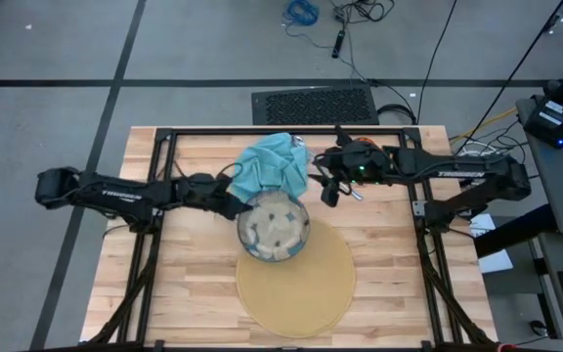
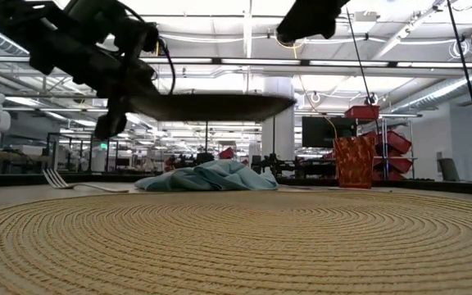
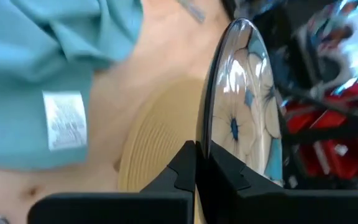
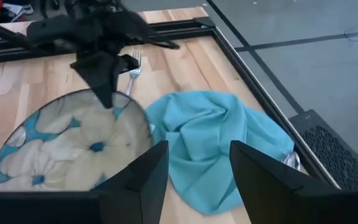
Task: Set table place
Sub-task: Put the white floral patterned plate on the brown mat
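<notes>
A patterned glass plate (image 1: 274, 227) with pale flowers hangs above the far edge of the round tan mat (image 1: 296, 284), with my left gripper (image 1: 233, 207) shut on it. The crumpled teal napkin (image 1: 272, 166) lies on the table behind the mat. A fork (image 4: 134, 65) lies on the wood to the left of the napkin. An orange cup (image 2: 355, 160) stands at the back right. My right gripper (image 1: 328, 193) hangs open above the napkin's right side, holding nothing. My left gripper pinches the plate's rim (image 3: 205, 146) between its two fingers, at the side of the plate toward the table's left. The fingers (image 4: 103, 81) come from the table's left, slanting a little downward. The plate (image 2: 211, 105) is lifted clear, about level, above the mat.
The black frame rails (image 1: 281, 130) run along the table's far edge and down both sides. Bare wood (image 1: 184, 284) lies left and right of the mat. A floor grille (image 1: 316, 103) and cables lie beyond the table.
</notes>
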Available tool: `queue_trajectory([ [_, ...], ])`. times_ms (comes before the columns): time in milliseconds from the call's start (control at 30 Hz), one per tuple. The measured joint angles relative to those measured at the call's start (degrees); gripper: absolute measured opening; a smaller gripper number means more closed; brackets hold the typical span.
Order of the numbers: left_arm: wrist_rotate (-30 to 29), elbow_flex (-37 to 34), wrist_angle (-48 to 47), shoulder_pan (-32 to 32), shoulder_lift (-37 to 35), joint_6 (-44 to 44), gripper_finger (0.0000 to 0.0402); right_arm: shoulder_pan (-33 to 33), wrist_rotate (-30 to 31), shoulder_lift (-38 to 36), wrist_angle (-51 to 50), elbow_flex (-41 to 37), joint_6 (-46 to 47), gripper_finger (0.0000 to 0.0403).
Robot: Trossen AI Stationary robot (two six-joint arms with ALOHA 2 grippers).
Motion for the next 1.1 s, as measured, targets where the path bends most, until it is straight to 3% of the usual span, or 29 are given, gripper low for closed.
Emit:
queue_trajectory([
  [167, 0.7, 1.5, 0.0, -3.5, 5.8, -0.7, 0.0, 0.3, 2.6, -4.5, -0.1, -3.8, 1.2, 0.0162],
  [500, 2.1, 1.7, 11.7, -8.9, 13.6, -4.6, 0.0, 0.4, 4.4, -7.2, 1.7, -5.1, 0.6, 0.0162],
  [1100, 3.5, 13.1, 9.5, -15.3, 26.7, -2.7, 0.0, 1.1, 4.2, -7.1, 2.1, -5.1, 0.9, 0.0162],
])
